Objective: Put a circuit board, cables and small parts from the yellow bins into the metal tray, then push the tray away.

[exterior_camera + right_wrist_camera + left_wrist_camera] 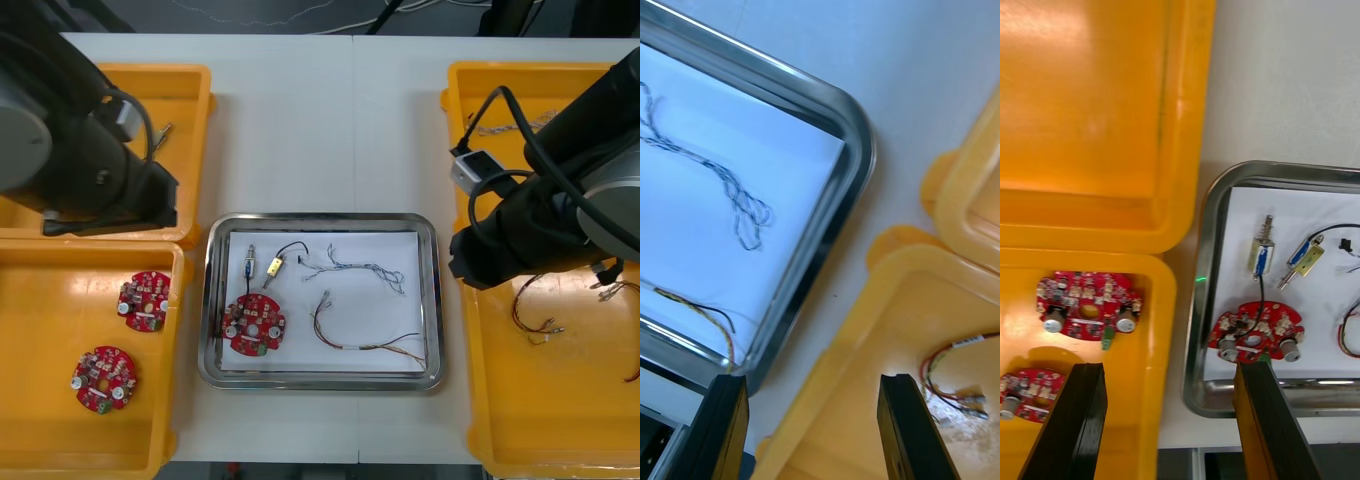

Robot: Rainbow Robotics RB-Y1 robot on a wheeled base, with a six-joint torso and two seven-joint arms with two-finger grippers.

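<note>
Here, the left end effector is held above the gap between the metal tray and the left yellow bin, its fingers apart with nothing between them. The circuit board lies inside the tray's near left corner, just beyond one finger. The right end effector, likewise spread and empty, is held over the right yellow bin beside the tray. Everything is carried by a light bench.

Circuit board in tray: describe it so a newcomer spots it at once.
Find the metal tray between the yellow bins. In its near corner on the robot's left lies a round red circuit board. The two other boards lie in a bin, not the tray.
</note>
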